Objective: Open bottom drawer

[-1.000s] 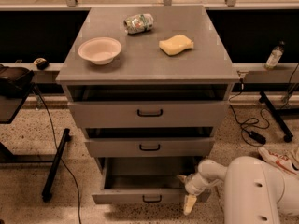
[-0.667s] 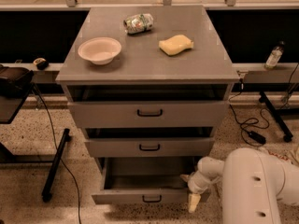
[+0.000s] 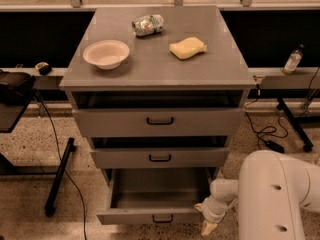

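Camera view shows the bottom drawer [image 3: 131, 216] standing well out just beside the tool [image 3: 208, 227], whose opening I cannot tell; pulling looks still under way, so drawing it farther out comes next.

Nothing legible is showing. The packet [image 3: 148, 25], far up-left of the gripper [image 3: 208, 227], is carrying unreadable print. Gripper is sitting just beside the right front corner of the bottom drawer [image 3: 150, 217].

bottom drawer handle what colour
The handle is black, best in the camera view; bottom drawer front grey, gripper by its right corner.
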Controlling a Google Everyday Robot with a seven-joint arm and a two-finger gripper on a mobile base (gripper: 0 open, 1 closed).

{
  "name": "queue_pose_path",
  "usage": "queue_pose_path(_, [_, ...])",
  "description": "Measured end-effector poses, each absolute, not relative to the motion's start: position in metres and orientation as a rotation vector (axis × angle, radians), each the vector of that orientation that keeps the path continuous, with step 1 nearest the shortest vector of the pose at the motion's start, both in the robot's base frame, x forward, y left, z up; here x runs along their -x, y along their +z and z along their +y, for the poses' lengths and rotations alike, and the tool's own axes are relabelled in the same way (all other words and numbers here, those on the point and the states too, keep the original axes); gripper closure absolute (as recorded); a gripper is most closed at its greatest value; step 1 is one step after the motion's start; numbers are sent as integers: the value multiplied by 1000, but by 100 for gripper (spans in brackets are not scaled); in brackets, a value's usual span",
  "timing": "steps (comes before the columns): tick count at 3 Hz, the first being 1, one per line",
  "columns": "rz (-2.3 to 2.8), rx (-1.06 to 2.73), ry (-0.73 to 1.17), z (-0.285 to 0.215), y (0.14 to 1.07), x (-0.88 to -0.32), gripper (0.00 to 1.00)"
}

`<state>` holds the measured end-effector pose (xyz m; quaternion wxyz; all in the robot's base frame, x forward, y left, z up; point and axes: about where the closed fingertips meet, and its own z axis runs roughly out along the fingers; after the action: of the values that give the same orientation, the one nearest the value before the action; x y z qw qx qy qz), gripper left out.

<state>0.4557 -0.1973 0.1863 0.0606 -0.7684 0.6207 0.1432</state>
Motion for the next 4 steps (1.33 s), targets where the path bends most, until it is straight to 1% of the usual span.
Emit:
queue_pose_path(1, [1866, 2320, 498, -203, 189, -431, 46])
queue_pose_path(2, [1865, 2320, 498, -203, 189, -431, 45])
queue_pose_path(3, [1798, 2373, 512, -197, 208, -408, 39])
queue_pose_path(4, [1640, 2478, 470, -165, 242, -390, 38])
